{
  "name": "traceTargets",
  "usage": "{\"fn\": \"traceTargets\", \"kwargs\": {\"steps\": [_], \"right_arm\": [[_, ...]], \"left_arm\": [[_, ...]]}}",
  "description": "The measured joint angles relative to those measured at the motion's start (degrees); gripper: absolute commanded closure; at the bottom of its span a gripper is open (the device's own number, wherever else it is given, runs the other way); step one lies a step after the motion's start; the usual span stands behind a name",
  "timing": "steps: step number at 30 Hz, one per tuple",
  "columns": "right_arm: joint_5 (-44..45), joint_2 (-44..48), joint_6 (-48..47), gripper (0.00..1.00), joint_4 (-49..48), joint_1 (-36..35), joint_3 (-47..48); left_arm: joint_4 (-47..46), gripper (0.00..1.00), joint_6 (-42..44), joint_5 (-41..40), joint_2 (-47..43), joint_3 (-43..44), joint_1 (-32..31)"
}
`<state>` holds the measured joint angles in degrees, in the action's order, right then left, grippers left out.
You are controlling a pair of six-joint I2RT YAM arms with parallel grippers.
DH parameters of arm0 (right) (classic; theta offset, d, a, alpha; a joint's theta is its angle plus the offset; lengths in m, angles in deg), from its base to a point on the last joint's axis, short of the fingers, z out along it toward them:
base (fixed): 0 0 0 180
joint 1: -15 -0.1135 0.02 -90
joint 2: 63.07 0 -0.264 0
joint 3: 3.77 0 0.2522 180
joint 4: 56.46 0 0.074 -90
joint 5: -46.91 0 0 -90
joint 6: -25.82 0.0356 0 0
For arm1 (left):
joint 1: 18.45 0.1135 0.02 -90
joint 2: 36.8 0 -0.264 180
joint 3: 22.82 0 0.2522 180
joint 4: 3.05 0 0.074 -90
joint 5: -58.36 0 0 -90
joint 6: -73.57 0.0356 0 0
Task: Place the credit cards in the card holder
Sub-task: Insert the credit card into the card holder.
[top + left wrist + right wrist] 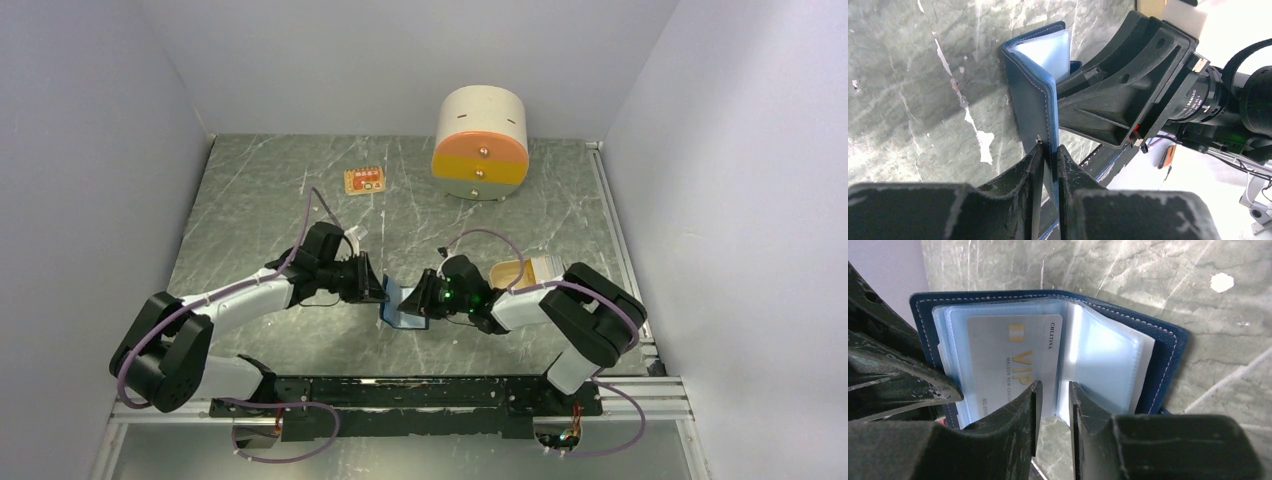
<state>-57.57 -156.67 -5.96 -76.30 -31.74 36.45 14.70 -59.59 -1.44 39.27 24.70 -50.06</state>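
The card holder (pixel 402 308) lies open, its left cover held up, at the table's middle front, between my two grippers. In the left wrist view my left gripper (pixel 1050 150) is shut on the lower edge of the card holder's (pixel 1029 102) navy cover. The right wrist view faces the card holder's (pixel 1168 355) inside, where one pale credit card (pixel 1013 355) marked VIP sits in a clear sleeve. My right gripper (pixel 1053 390) is at the sleeves' bottom edge, its jaws slightly apart and gripping nothing. More beige credit cards (pixel 520 270) lie beside the right arm.
A cream-and-orange round drawer unit (pixel 480 145) stands at the back. A small orange tag (pixel 365 181) lies at the back left of centre. Grey walls close in both sides, and a metal rail (pixel 620 240) runs along the table's right edge.
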Motion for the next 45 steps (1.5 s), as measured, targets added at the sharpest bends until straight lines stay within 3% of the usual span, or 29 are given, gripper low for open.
{"fn": "traceTargets", "kwargs": {"steps": [4,10,15,36,45], "right_arm": [[1.4,2.8,-2.2,0.72,5.2,0.0,0.9],[3.5,4.5,-4.7,0.73,9.9,0.0,1.7],[3.4,2.8,-5.4,0.73,9.6,0.0,2.3],[2.3,-1.6,-5.8,0.72,4.9,0.0,4.2],[2.1,-1.7,-5.7,0.67,4.5,0.0,4.2]], "left_arm": [[2.1,0.80,1.7,-0.6,0.0,1.6,0.0],[3.9,0.89,2.7,-1.5,0.3,2.3,0.0],[4.1,0.91,2.9,-1.4,1.6,2.3,0.0],[-0.3,0.88,1.5,1.4,3.4,1.8,0.0],[4.1,0.83,2.0,-1.0,4.1,4.1,0.0]]}}
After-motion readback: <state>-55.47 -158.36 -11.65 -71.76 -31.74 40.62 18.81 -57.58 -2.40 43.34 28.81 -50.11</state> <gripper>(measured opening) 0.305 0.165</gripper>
